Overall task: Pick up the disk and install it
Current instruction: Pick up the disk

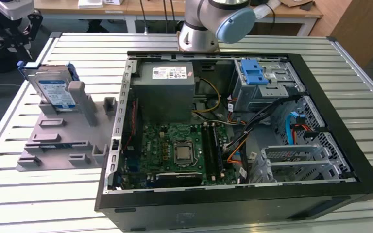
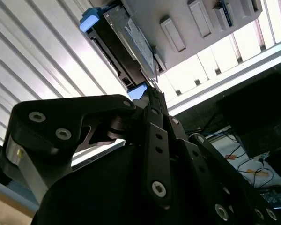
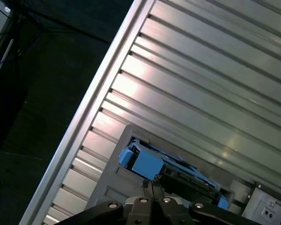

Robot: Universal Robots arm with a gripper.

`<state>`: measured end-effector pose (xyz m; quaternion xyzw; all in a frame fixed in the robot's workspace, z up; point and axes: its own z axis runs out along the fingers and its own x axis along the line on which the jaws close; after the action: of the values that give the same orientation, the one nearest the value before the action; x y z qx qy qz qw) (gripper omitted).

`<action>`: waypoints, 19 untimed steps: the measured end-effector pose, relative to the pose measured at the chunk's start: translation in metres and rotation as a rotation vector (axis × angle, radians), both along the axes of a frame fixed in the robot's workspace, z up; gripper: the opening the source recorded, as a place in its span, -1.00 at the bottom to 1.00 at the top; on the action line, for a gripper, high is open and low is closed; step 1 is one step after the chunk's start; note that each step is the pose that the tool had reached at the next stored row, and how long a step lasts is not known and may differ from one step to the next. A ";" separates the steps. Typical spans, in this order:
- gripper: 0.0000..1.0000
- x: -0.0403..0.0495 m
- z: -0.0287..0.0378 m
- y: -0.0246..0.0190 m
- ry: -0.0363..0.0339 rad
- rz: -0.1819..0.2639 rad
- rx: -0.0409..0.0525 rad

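Note:
The disk (image 1: pixel 54 92) stands on edge in a slot at the far end of a grey holder block (image 1: pixel 60 141), on the exterior view's left; its white-and-blue label and blue rails show. My gripper (image 1: pixel 23 48) hangs just above and beyond the disk's top edge, apart from it. In both wrist views the fingertips meet with nothing between them, so the gripper (image 3: pixel 151 182) (image 2: pixel 152 93) is shut and empty. The disk (image 3: pixel 168 168) (image 2: pixel 126 42) with its blue rail end lies right past the tips.
An open computer case (image 1: pixel 342 145) lies on the slatted metal table (image 1: pixel 83 48), with motherboard (image 1: pixel 180 150), power supply box (image 1: pixel 167 87) and a grey cage with blue tabs (image 1: pixel 261 77). The arm's base (image 1: pixel 196 36) stands behind the case.

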<state>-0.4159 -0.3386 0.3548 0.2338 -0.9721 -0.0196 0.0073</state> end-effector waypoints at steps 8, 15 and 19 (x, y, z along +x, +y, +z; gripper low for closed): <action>-0.79 0.0000 -0.0002 0.0000 -0.0002 0.125 -0.0013; -0.79 0.0000 -0.0019 0.0000 -0.0001 0.252 -0.0013; -0.79 0.0000 -0.0035 0.0000 -0.0003 0.325 -0.0013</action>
<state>-0.4159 -0.3386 0.3513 0.3882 -0.9214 -0.0175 0.0104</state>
